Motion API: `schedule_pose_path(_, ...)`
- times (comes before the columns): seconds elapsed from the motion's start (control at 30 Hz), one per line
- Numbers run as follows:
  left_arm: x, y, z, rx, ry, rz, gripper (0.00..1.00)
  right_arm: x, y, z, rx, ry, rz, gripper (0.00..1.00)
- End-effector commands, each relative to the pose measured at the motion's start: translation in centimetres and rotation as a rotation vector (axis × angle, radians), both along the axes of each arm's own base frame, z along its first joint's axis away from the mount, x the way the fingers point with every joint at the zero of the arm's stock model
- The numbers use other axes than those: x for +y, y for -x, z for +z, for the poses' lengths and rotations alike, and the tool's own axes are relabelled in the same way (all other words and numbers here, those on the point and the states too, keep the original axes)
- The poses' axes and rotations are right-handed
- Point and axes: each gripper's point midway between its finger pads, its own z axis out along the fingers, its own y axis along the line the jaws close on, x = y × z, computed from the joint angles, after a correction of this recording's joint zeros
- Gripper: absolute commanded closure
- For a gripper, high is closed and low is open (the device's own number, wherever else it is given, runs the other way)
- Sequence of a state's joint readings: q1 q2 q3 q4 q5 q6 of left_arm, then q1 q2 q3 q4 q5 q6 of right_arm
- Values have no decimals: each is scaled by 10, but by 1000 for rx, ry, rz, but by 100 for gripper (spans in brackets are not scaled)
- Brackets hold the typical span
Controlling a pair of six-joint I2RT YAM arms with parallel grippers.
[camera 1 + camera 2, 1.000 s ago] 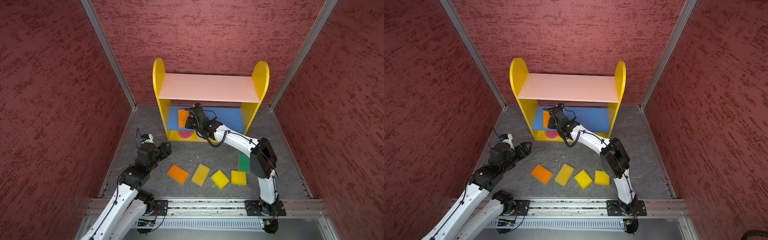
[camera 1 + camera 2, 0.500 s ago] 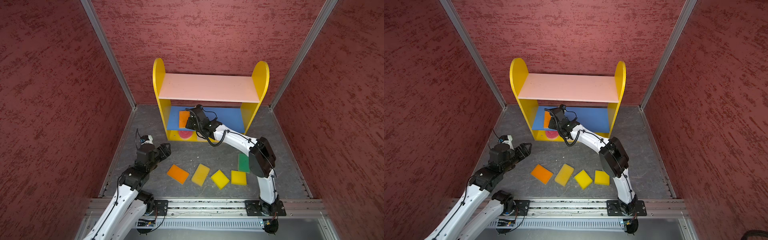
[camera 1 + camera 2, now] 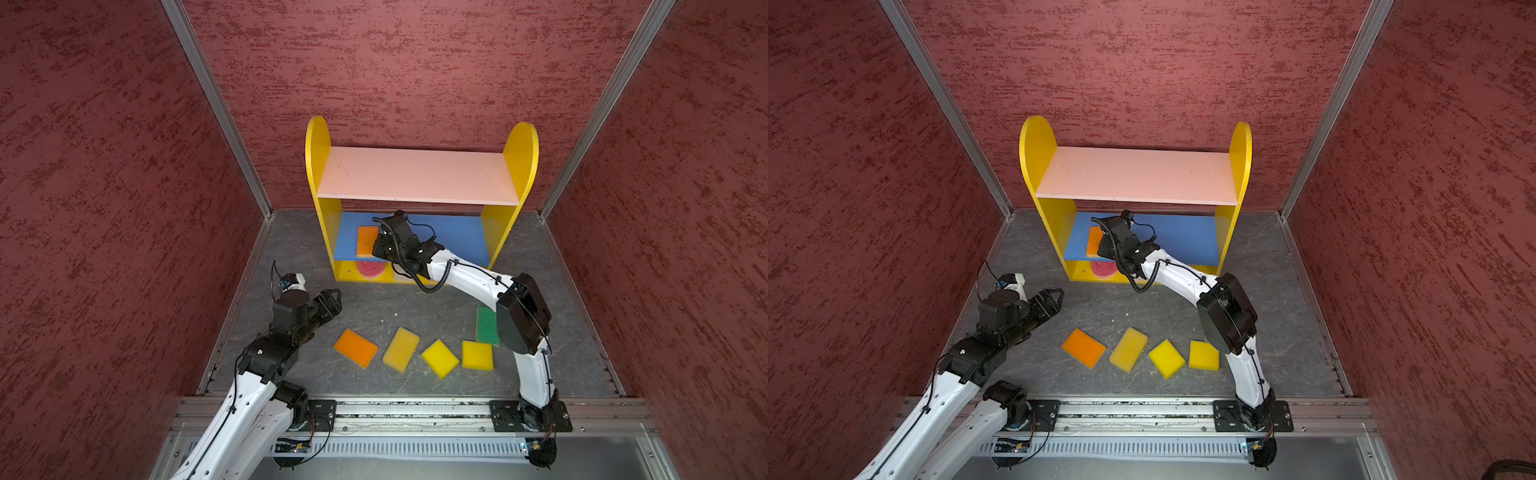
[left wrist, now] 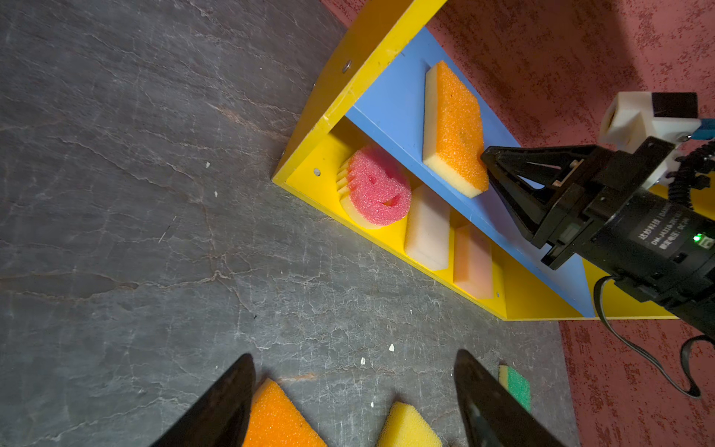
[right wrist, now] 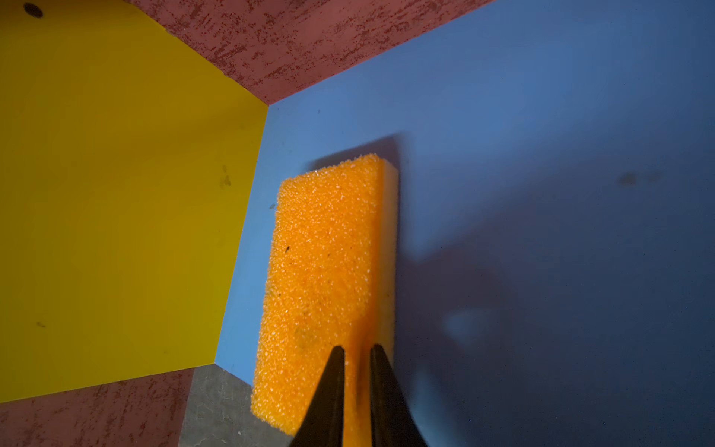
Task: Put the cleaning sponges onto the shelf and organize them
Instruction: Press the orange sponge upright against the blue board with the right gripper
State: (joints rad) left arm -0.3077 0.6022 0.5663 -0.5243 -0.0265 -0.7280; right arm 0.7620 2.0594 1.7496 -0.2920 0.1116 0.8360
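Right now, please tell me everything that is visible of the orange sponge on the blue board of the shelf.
The orange sponge is a rectangular foam pad: a coarse, porous orange top layer on a paler cream-yellow layer. It lies flat, orange side up, on the blue board, lengthways front to back, close to the shelf's yellow side panel but apart from it. Its near end reaches the board's front edge. There the right gripper's fingertips touch it.

Lab test cell, red textured walls (image 3: 415, 62), aluminium rail (image 3: 415, 409), grey floor (image 3: 374, 307)
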Motion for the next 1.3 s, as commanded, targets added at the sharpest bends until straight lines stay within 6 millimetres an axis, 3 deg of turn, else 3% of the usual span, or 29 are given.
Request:
schedule_pose_path(0.0,1,1,-5,14,4,1,20,0,-2,-2,8,-23,-11,79)
schedule_pose_path(0.4,-2,-1,-6,21,12,-4,19,-2,5,1,5,-46,4,76)
schedule_pose_path(0.93,-3,-2,-3,13,24,-9,20,-14,23,40,-61,-102,19,69)
schedule_pose_path(1.27,-5,-2,-5,20,27,-15,21,0,10,27,-52,-59,41,71)
